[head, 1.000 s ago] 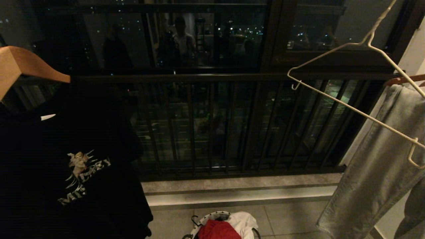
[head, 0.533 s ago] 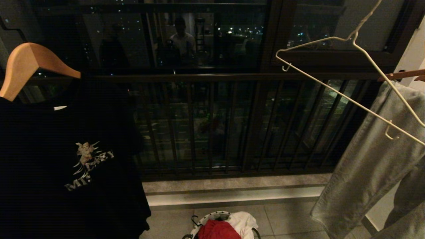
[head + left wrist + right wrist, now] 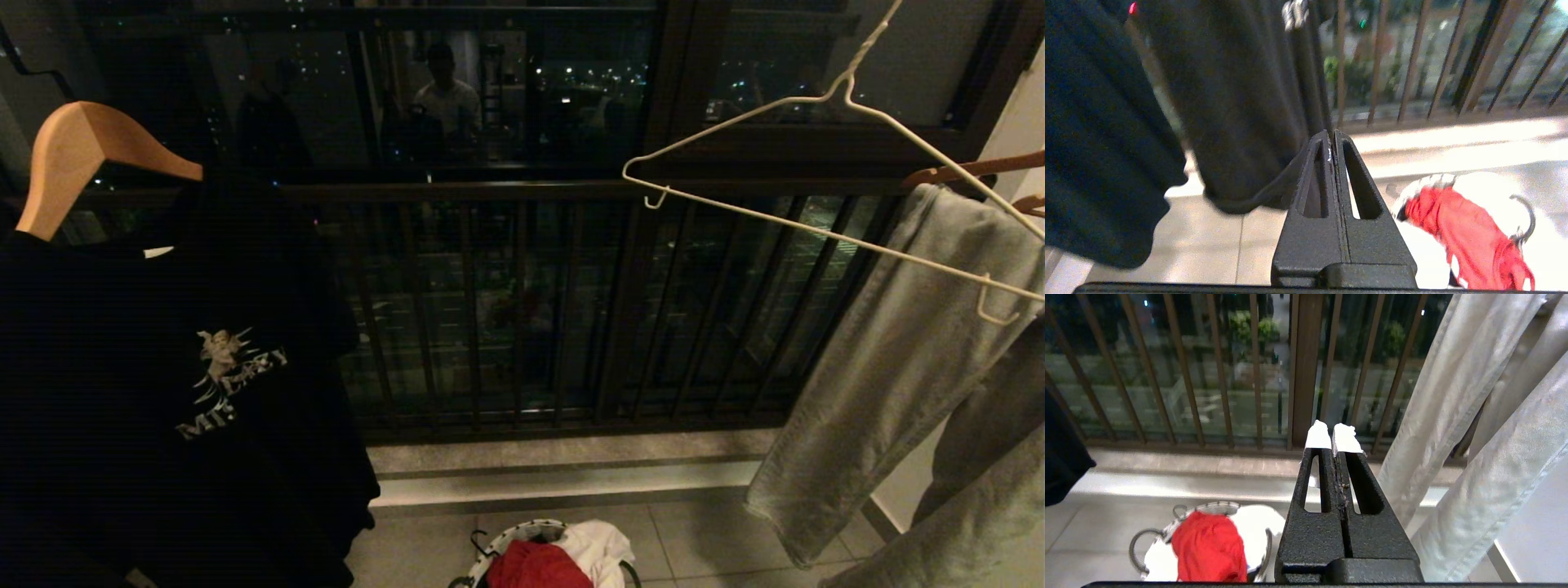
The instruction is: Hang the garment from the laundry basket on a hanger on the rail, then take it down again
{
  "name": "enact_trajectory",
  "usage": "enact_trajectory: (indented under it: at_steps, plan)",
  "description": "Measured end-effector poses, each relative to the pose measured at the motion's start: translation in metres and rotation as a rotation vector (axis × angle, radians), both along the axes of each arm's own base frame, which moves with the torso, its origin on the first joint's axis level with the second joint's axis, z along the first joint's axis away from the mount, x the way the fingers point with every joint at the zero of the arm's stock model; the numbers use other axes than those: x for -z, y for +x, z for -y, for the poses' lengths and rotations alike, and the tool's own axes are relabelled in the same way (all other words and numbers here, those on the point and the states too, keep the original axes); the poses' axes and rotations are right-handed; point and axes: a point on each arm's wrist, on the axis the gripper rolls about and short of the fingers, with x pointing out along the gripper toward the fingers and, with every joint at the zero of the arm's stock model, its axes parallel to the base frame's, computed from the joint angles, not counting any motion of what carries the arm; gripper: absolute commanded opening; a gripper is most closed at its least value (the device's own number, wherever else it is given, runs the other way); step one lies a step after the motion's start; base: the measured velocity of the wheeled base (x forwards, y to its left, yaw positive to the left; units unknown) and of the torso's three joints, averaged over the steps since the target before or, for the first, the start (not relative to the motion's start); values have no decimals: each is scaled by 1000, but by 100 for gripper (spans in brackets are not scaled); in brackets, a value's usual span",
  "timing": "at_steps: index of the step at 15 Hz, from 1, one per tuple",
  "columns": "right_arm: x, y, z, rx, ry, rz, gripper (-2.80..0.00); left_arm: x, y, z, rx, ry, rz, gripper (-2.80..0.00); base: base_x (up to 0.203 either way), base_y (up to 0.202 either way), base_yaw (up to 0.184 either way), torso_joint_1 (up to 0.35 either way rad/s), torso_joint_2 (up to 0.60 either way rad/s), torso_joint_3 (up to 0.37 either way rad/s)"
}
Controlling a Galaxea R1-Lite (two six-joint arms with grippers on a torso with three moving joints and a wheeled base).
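**Red T-shirt in the basket, wire hanger bare, both grippers closed on nothing**

The red short-sleeved T-shirt [image 3: 539, 566] lies bunched in the small round white woven laundry basket [image 3: 500, 541] on the grey tiled floor [image 3: 718, 539], at the foot of the dark balcony railing [image 3: 506, 310]. A white cloth [image 3: 600, 545] shares the basket, touching the shirt on the robot's right. In the right wrist view the shirt drapes over the basket's near rim.

The thin white wire hanger [image 3: 816, 163] hangs tilted at upper right with nothing on it, its lower bar sloping down toward the right. Behind it, pale grey trousers [image 3: 890, 359] hang from a tan wooden hanger [image 3: 951, 170].

At the left, a black printed T-shirt [image 3: 171, 392] hangs on another thick tan wooden hanger [image 3: 77, 151].

Neither arm shows in the head view. The left gripper [image 3: 1332, 136] has its 2 black fingers pressed together, empty, just beside the hem of the black shirt, with the basket beyond it. The right gripper [image 3: 1334, 430], its fingertips [image 3: 1318, 435] wrapped in white, is likewise closed on nothing, pointing toward the railing above the basket, the grey trousers beside it.
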Motion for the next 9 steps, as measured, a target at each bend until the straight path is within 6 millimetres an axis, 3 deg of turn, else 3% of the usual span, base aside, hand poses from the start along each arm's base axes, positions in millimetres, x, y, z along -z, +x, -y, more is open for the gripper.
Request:
enact_trajectory:
  at_steps: [6,9]
  plan:
    - [24,9,0,2,-18,-49,-280,3,2,0,1,4,22,-280,0,0,0,0,0,0]
    - [27,9,0,3,-14,-69,-280,3,2,0,1,-9,20,-280,0,0,0,0,0,0]
